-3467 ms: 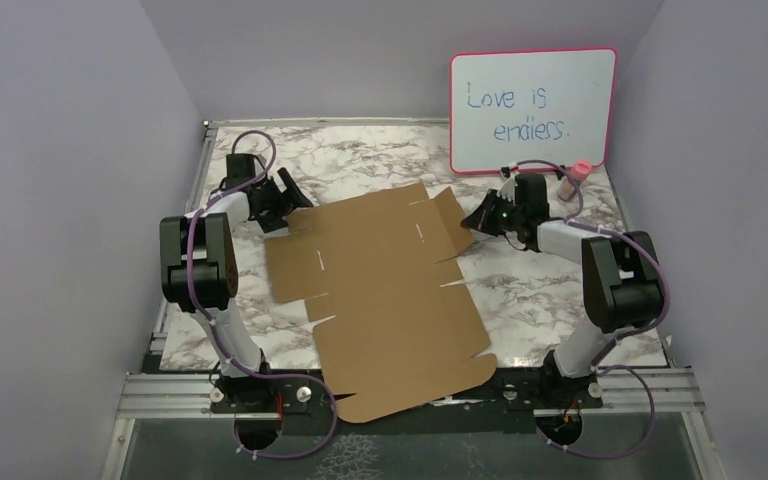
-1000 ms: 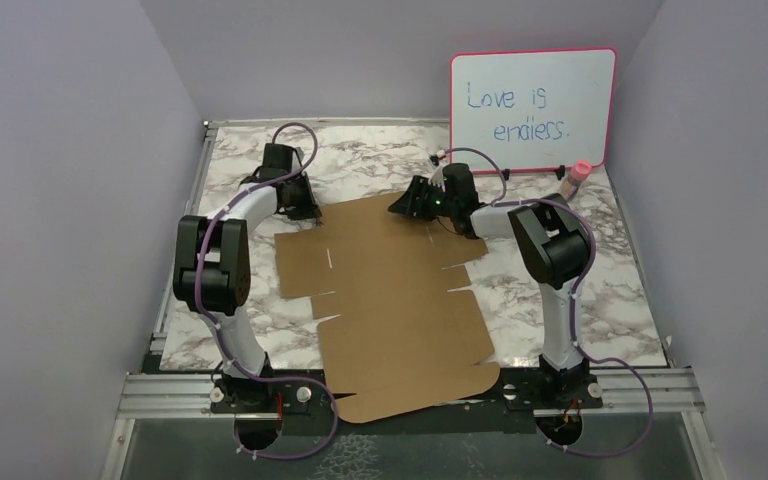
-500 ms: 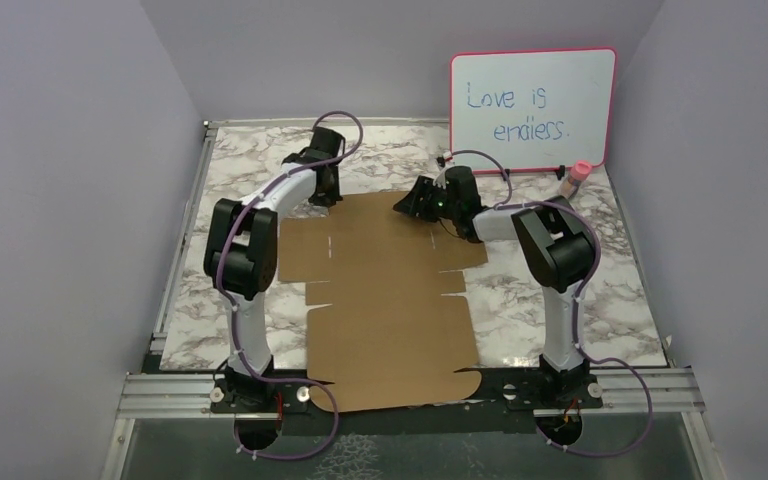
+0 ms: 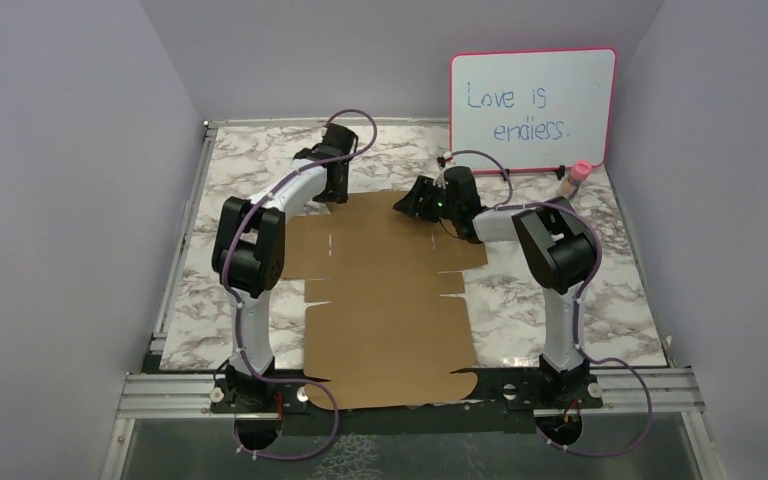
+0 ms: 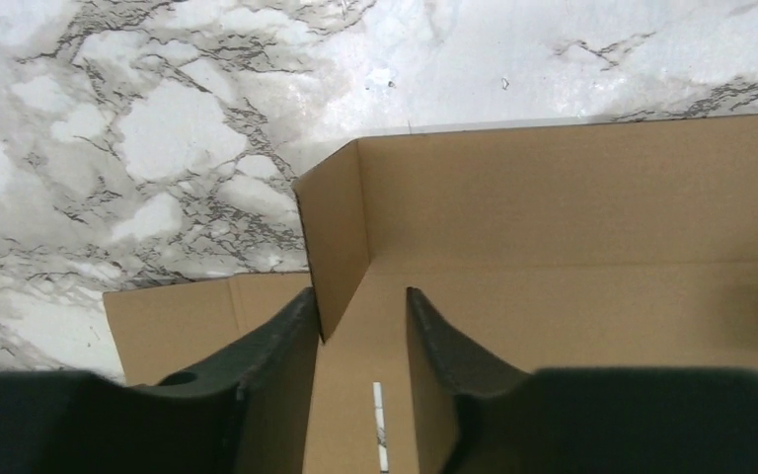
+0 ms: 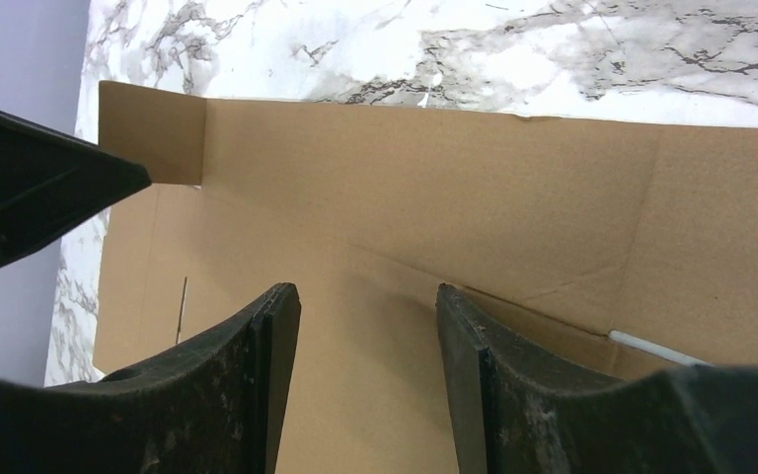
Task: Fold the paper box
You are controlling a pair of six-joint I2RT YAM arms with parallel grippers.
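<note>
The paper box (image 4: 390,300) is a brown cardboard sheet lying mostly flat in the middle of the marble table, its near end over the front rail. In the left wrist view its far strip (image 5: 572,197) is raised, and a small corner flap (image 5: 336,232) stands upright. My left gripper (image 5: 360,306) is open around that flap's lower corner, which lies against the left finger (image 5: 291,331). It sits at the box's far left corner (image 4: 338,188). My right gripper (image 6: 365,301) hangs open just above the cardboard (image 6: 395,207) at the far edge (image 4: 407,205), with nothing between its fingers.
A pink-framed whiteboard (image 4: 532,110) leans on the back wall, with a small pink-capped bottle (image 4: 577,178) below it. Purple walls close in both sides. Bare marble (image 4: 600,290) shows right and left of the box. The metal rail (image 4: 160,395) runs along the front.
My left arm has swung right along the far edge and its jaws are less wide open than before. The box has turned square to the table. The right arm has moved left and opened its jaws.
</note>
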